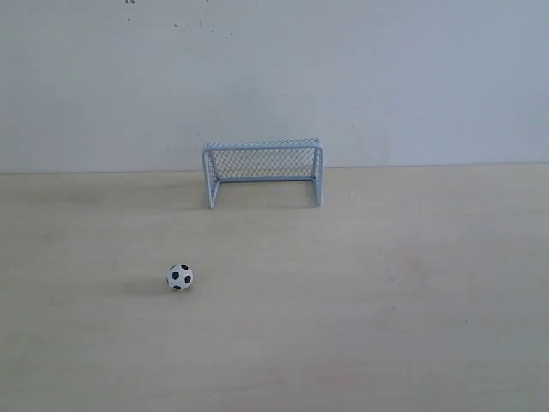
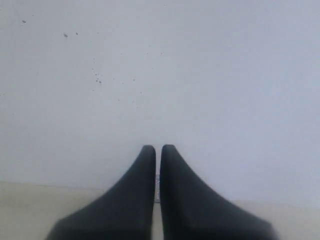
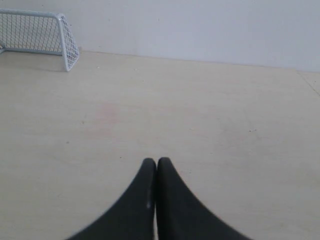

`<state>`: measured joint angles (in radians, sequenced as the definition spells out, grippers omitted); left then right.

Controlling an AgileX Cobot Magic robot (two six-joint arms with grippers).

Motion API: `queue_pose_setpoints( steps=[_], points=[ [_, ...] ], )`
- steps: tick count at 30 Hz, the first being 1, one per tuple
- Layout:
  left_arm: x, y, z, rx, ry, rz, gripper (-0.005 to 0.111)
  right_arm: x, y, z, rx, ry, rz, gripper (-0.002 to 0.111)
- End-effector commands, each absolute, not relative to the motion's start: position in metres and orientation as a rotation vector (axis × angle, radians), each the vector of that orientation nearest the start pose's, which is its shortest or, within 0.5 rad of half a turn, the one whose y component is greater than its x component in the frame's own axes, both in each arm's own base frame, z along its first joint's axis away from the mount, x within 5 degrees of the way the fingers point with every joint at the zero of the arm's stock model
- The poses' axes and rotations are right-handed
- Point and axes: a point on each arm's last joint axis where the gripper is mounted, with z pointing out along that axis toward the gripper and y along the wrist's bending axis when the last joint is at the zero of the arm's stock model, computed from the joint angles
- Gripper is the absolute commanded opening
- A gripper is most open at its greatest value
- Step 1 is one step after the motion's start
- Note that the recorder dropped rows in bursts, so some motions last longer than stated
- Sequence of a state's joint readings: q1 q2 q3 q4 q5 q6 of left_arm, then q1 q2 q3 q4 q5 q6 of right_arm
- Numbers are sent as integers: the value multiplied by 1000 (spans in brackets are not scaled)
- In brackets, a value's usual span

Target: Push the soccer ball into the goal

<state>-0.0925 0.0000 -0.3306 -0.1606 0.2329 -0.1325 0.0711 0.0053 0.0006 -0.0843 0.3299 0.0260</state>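
Left hand [image 2: 158, 147]: dark fingers all but closed, thin slit between, nothing held; aimed level at the pale wall [image 2: 200, 75], strip of light wooden bench [image 2: 30, 210] below. Right hand [image 3: 156, 161]: fingers pressed together, empty, pitched down over the bench. Small white soccer ball [image 1: 179, 276] with black patches is seen resting on the bench, well in front of the pale blue-grey netted goal [image 1: 262, 148] and just left of its left post. Ball is shown by the exterior view only; a goal corner is caught by the right wrist view.
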Motion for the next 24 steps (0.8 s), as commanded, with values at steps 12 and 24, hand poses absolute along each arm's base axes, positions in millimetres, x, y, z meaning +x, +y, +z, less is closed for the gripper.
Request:
queue_pose_setpoints(
  steps=[12,24],
  points=[
    [29,-2,392,-121,1023,-366,4,54,1,184,-94,1801,-17,0],
    [169,-53,422,869,1924,15,4,54,1,184,-94,1801,-17,0]
  ],
)
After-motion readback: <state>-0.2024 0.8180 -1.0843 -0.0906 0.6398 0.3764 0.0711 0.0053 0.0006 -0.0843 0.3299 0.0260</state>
